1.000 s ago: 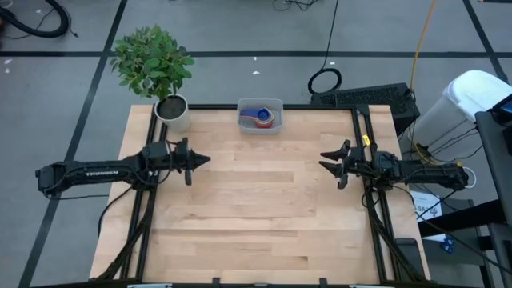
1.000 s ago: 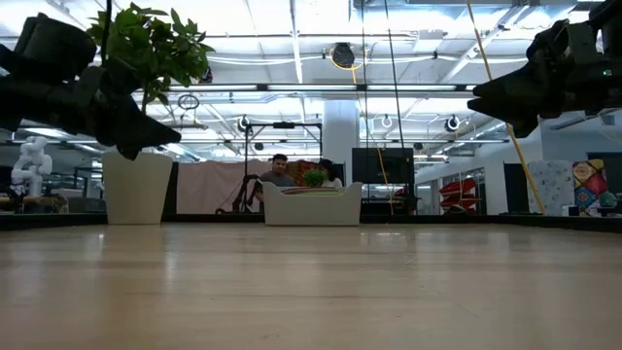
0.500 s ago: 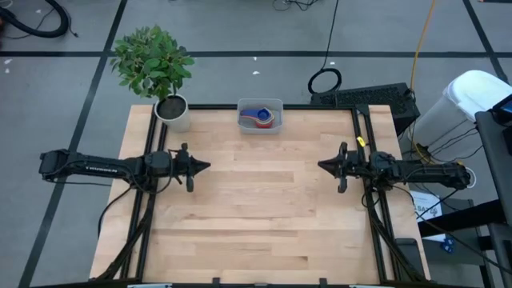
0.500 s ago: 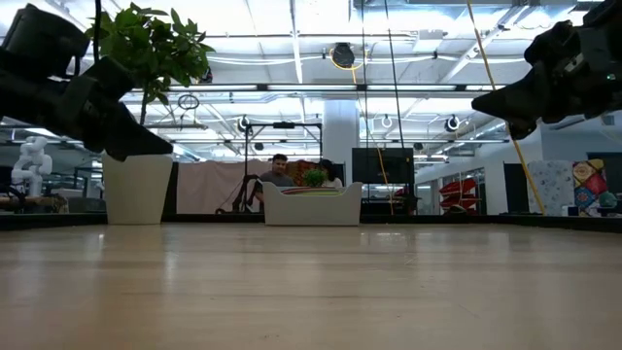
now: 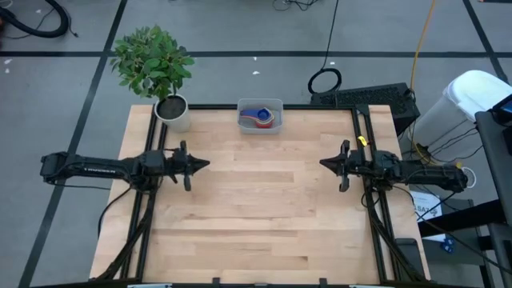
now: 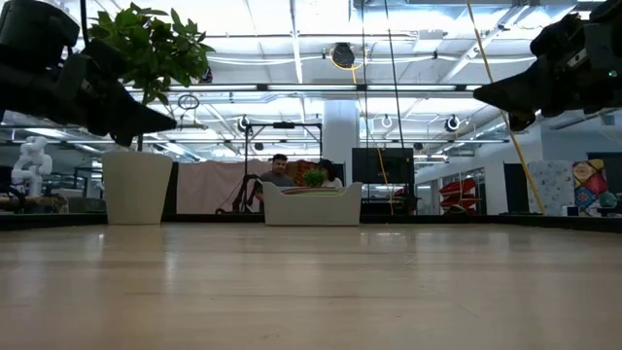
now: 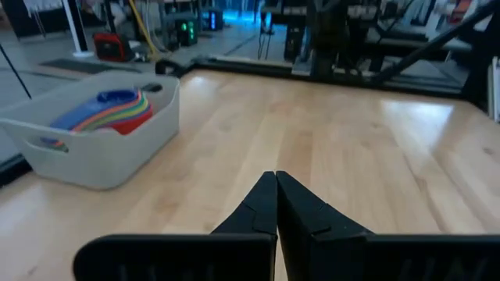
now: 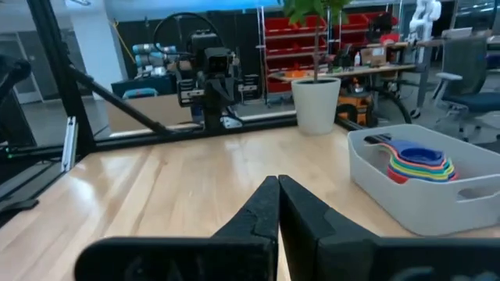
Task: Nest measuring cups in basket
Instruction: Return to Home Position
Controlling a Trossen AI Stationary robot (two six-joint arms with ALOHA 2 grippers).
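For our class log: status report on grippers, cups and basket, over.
Left gripper shut, empty. Right gripper shut, empty. Measuring cups nested in basket. Nothing in the way.

The table (image 5: 256, 208) is smooth pale wood, the basket (image 7: 101, 152) translucent matt plastic, the measuring cups (image 7: 105, 113) glossy plastic.

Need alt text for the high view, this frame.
The nested measuring cups sit inside the basket at the far edge of the table. The left gripper and right gripper, both shut and empty, hover at opposite sides, facing each other; a potted plant stands left of the basket.
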